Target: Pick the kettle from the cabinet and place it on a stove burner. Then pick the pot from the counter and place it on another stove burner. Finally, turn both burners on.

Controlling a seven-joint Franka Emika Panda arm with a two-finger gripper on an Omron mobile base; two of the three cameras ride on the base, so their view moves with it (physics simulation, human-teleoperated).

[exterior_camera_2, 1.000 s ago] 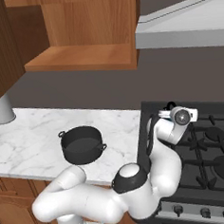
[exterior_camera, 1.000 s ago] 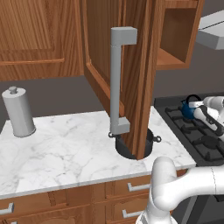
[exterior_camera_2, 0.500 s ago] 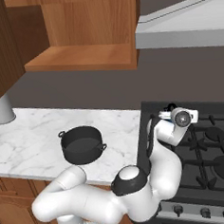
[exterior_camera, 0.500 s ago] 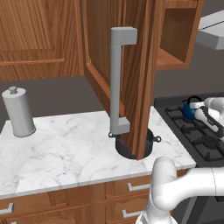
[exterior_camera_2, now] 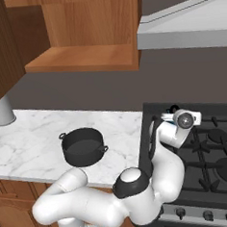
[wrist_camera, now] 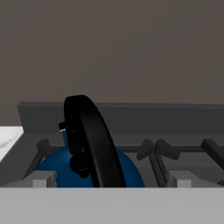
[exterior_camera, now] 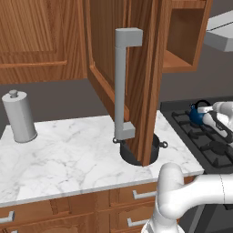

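Kettle [wrist_camera: 127, 173] on burner; pot [exterior_camera_2: 82, 146] on counter [exterior_camera_2: 35, 136].

The scene is viewed from behind the arm, left and right, looking forward and down; the counter [exterior_camera: 68, 154], pot [exterior_camera_2: 82, 146] and cooktop [exterior_camera_2: 210, 151] are shared. The kettle [wrist_camera: 57, 168], just ahead of the pincer, is seen very close along the hand.

Blue kettle [exterior_camera: 197, 116], black pot [exterior_camera_2: 82, 147], white grey-veined counter [exterior_camera: 68, 154].
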